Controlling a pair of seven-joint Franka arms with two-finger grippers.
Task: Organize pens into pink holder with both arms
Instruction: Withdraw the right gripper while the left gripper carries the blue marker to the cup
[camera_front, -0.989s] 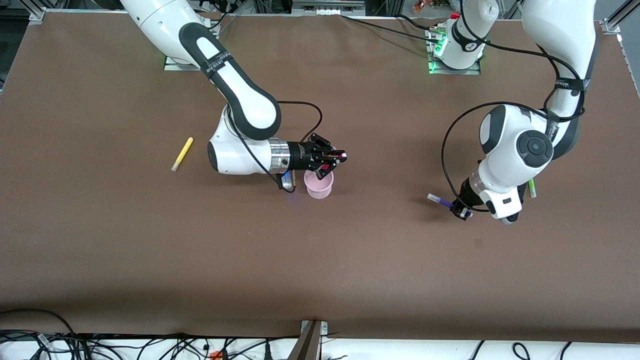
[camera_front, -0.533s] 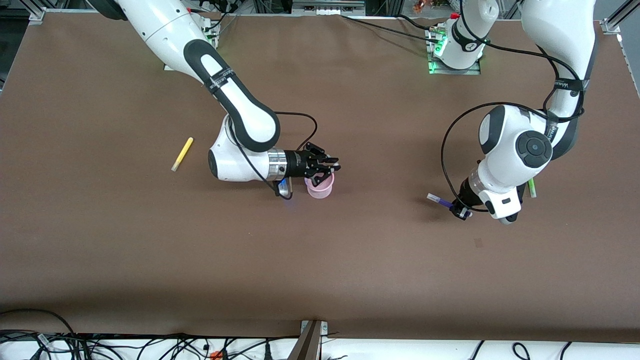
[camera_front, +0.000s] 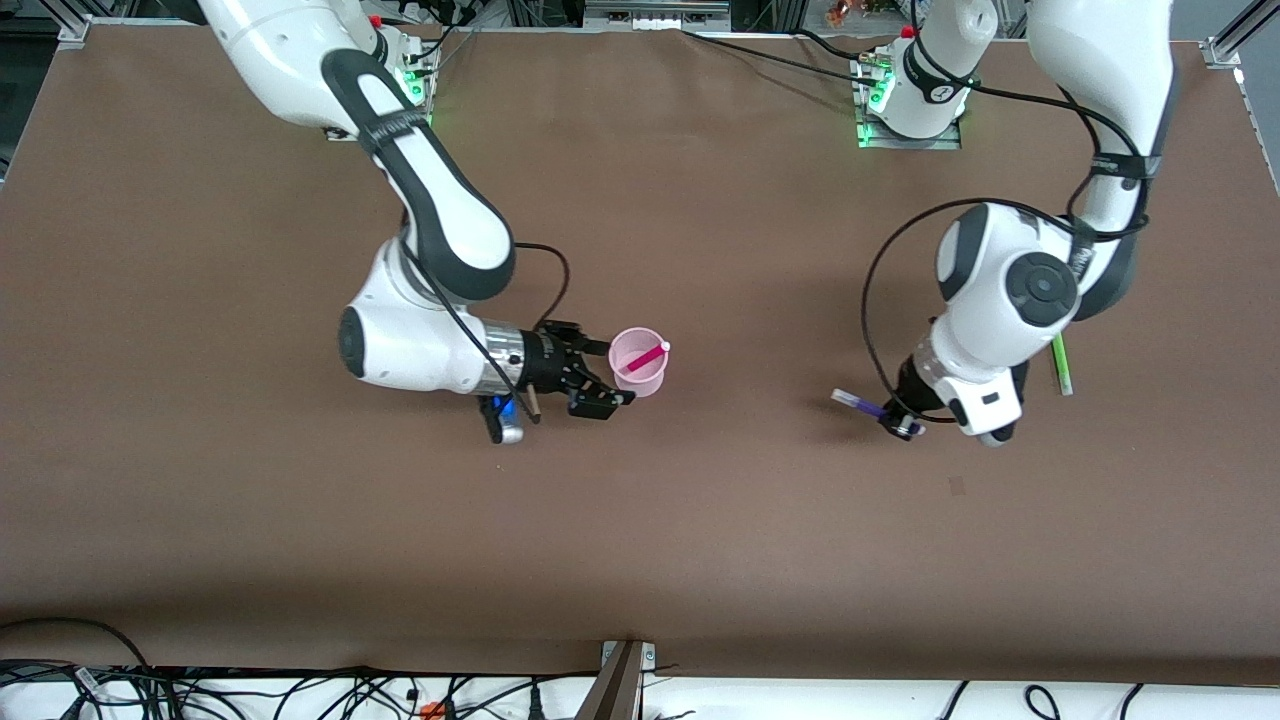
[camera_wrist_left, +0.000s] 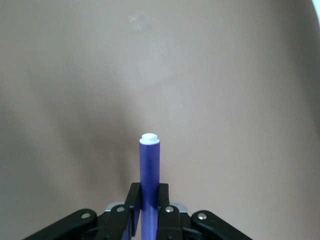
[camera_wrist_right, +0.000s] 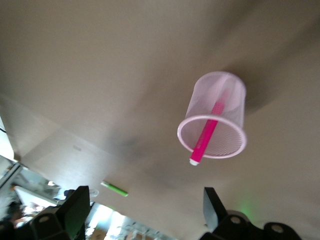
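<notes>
One magenta pen (camera_front: 647, 356) in holder (camera_front: 637, 374) | right gripper (camera_front: 588, 380) spread | left gripper (camera_front: 897, 418) clamps purple pen (camera_front: 852, 401)

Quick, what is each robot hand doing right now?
Left end effector: shut on the purple pen.
Right end effector: open, holding nothing, beside the holder; the magenta pen is inside it.

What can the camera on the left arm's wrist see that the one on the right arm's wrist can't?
Only the left wrist view shows the purple pen, clamped upright in the left tool over bare table. Only the right wrist view shows the pink holder with the magenta pen leaning inside, its pale tip over the rim, the green pen lying on the table, and the open right tool. Both show the brown table.
</notes>
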